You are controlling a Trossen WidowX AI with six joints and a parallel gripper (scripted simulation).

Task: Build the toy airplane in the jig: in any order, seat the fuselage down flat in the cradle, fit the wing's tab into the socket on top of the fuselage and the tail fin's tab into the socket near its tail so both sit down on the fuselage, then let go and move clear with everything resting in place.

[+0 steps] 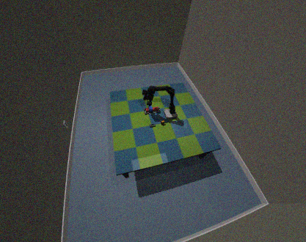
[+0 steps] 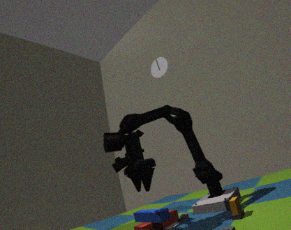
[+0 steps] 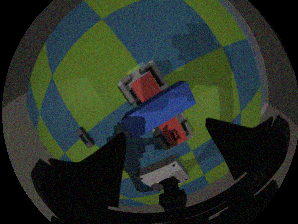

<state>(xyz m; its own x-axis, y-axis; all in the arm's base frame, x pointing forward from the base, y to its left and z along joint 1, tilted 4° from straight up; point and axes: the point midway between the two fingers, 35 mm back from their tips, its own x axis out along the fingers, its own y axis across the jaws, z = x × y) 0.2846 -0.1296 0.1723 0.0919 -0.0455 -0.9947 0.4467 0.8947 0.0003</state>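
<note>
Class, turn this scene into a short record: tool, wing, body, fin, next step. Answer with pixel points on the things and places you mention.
Tool: open, above the wing [image 2: 150, 215] [image 3: 167, 107]
Wing: blue, lying across the body
Body: red [image 3: 146, 86], in the grey jig [image 3: 126, 89]
Fin: orange [image 2: 234, 206], standing by the arm's base [image 2: 211, 203] [image 3: 162, 172], off the body
Next step: probably fetch the fin

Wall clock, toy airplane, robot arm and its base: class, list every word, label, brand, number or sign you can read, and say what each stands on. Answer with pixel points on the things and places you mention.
None can be read.
Round white wall clock [image 2: 162, 65]: one dark hand shows; no numerals can be made out.
Red fuselage [image 3: 145, 86], long blue wing [image 2: 150, 215] [image 3: 167, 108], light grey arm base [image 2: 209, 206]: no lettering legible.
</note>
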